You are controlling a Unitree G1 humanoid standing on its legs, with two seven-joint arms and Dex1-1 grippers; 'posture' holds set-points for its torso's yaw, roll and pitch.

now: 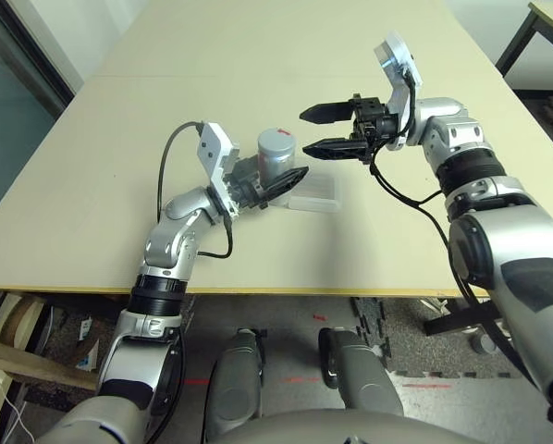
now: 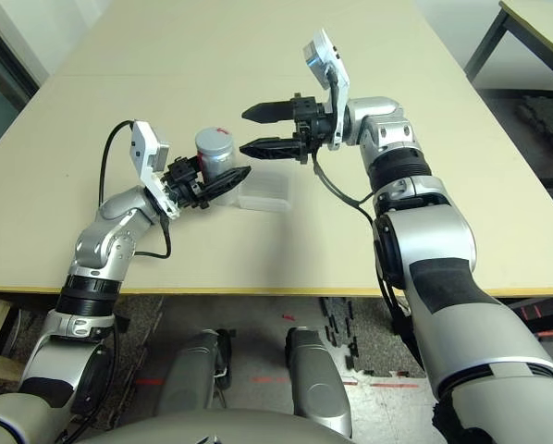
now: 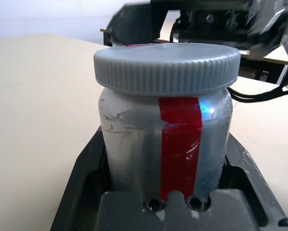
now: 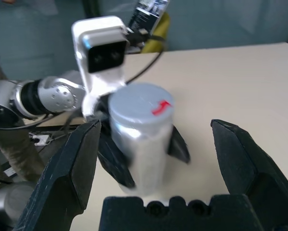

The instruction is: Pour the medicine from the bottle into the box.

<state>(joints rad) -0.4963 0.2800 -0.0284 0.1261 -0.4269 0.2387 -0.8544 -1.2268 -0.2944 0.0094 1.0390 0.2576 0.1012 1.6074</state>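
The silver-grey bottle (image 1: 276, 153) with a red stripe stands upright just above the table, its grey cap (image 3: 167, 67) on. My left gripper (image 1: 290, 180) is shut on the bottle's body from its left side. The clear shallow box (image 1: 315, 194) lies flat on the table right beside the bottle, on its right. My right gripper (image 1: 327, 129) hangs open in the air, just right of the cap and a little above it, fingers pointing at the bottle (image 4: 141, 130) and apart from it. The medicine is hidden.
The beige table (image 1: 258, 74) stretches far behind and to both sides. Its front edge (image 1: 258, 289) runs close below the left forearm. A black cable (image 1: 401, 199) trails from the right wrist. A second table's corner (image 1: 549, 18) stands at the far right.
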